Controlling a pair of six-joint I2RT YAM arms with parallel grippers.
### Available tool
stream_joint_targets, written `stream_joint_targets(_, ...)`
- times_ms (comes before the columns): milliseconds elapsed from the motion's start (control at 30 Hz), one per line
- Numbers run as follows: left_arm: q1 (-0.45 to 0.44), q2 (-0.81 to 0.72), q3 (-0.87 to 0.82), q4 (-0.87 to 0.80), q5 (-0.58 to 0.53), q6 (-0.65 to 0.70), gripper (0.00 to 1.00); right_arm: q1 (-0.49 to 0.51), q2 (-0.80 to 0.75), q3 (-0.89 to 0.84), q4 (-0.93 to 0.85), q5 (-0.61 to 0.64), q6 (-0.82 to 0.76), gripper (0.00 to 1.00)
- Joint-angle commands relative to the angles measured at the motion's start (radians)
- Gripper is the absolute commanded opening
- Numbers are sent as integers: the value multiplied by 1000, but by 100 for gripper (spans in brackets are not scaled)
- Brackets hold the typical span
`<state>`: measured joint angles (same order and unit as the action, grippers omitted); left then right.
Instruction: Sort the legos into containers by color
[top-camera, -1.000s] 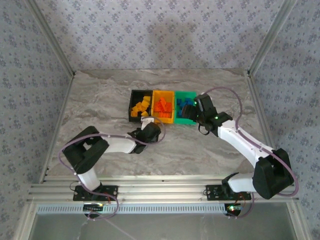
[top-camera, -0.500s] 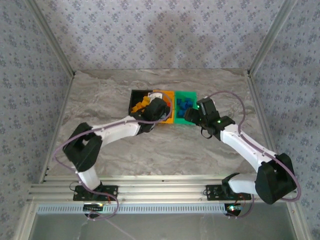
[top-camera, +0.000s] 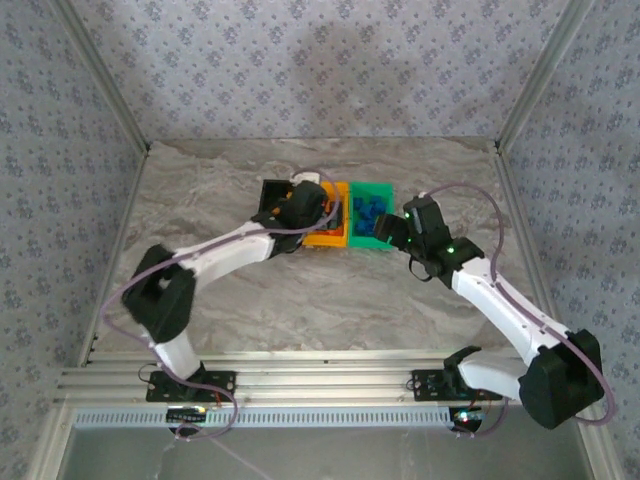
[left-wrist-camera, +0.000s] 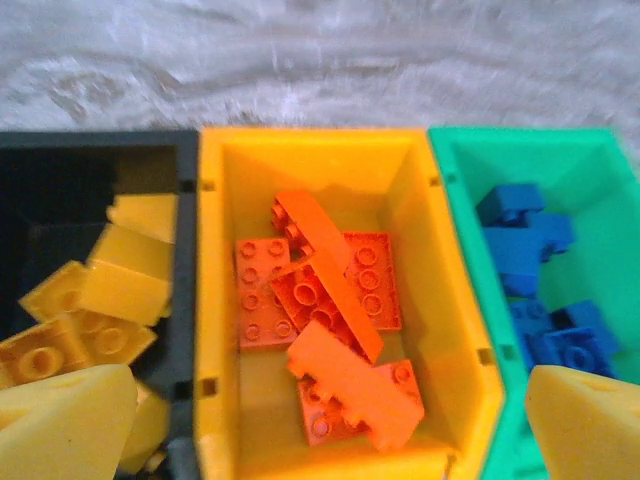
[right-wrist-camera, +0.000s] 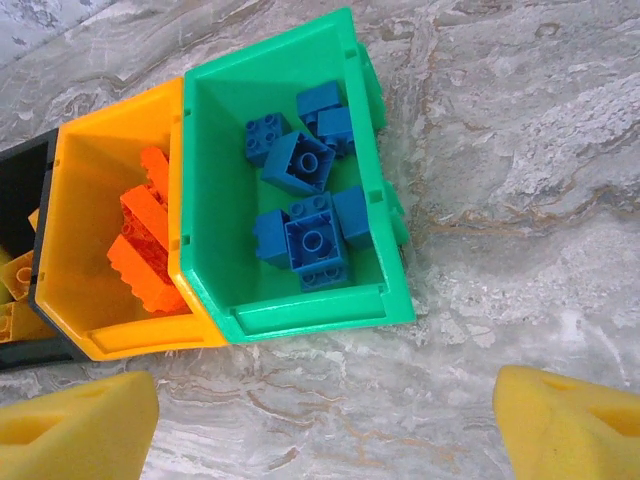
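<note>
Left claw (left-wrist-camera: 325, 425) spread over the yellow-orange bin (left-wrist-camera: 225, 300) (orange-red legos (left-wrist-camera: 330, 300) inside); right claw (right-wrist-camera: 322, 425) spread near the green bin (right-wrist-camera: 310, 312).

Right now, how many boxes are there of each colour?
Black bin: 1
Yellow-orange bin: 1
Green bin: 1
Total: 3

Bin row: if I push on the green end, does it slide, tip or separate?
Probably slides as one piece: green bin, yellow-orange bin and black bin look joined. Likely light, given thin plastic walls and few small bricks, so the smooth table may let it skid or pivot. Tipping seems unlikely; the row sits low and wide.
</note>
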<state>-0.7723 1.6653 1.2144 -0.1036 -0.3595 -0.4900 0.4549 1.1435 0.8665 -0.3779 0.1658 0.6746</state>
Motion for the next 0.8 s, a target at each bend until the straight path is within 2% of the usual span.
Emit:
stream_joint_targets(0,-3,-203,-86,18,-76,20,100,-5,-36,-17,-27,47,-2,90)
stream_joint_targets(67,-1,-302,-163,27,-163,57,100,-2,-47,-23,-28,72,-6,92)
stream_joint_targets(133,20,-389,-241,28,-236,104,100,8,-54,-30,-37,119,8,100)
stream_joint_targets(233,91,-457,-310,-1,-241,169,100,26,-56,-38,-67,223,56,100)
stream_joint_targets(300,121,-468,-313,-57,-332,220,100,36,-56,-53,-54,252,56,100)
stream_joint_targets(367,193,-474,-303,-127,-395,216,100,40,-56,-69,-28,253,40,100)
stream_joint_targets(433,308,-488,-341,-85,-395,246,100,34,-47,-68,-39,244,48,100)
stream_joint_targets(533,475,-478,-449,76,-356,309,100,11,-36,-72,-16,216,33,100)
stream_joint_targets(600,553,-441,-499,140,-318,341,100,-6,-34,-76,-21,212,41,100)
stream_joint_targets(767,633,-342,-595,327,-220,447,100,-44,-57,-116,6,187,37,100)
